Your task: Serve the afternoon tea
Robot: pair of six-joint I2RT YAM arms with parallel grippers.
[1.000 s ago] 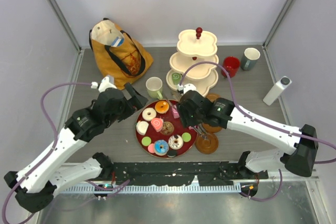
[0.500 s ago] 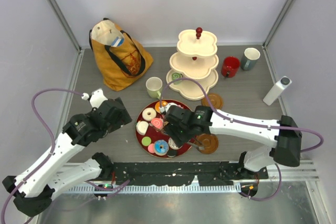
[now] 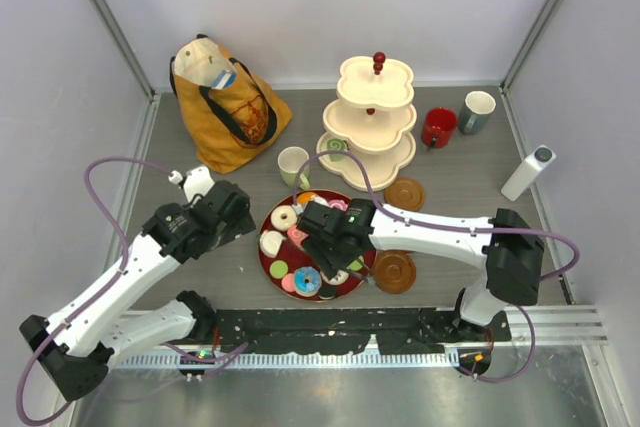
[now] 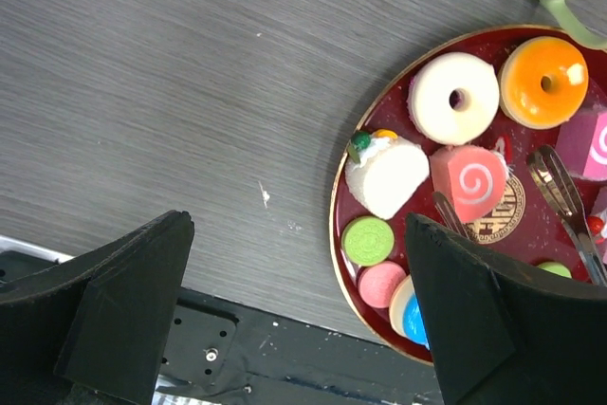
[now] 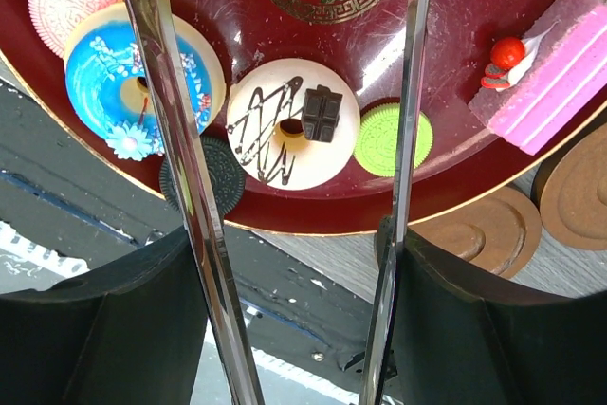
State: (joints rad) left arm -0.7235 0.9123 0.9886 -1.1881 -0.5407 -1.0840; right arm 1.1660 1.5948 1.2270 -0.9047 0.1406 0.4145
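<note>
**Right gripper [image 4: 487,175] over the toy pastries on the round dark-red lacquer tray [image 5: 465,168]; left gripper [image 4: 299,234] off the tray's left rim.**

The right gripper's long metal fingers [image 5: 180,139] stand partly apart and hold nothing, with the pink swirl roll [image 4: 469,182] under their tips. The chocolate-drizzled white donut [image 5: 289,120] and blue-iced donut [image 5: 133,73] lie by the tray's near rim, which sits close to the black rail [image 3: 330,327] along the table's near edge. The left gripper's black jaws gape wide and empty over bare grey tabletop [image 4: 190,73], the broadest free stretch. The pale green mug [image 3: 293,165] stands just beside the tray's far rim. Two round brown coasters [image 3: 393,272] crowd the tray's right side. The red mug [image 3: 438,127] and grey-blue mug [image 3: 477,111] stand to the right of the cream three-tier stand [image 3: 370,122], well apart from the tray. The mustard-yellow cloth tote bag [image 3: 225,102] fills the far left corner.
</note>
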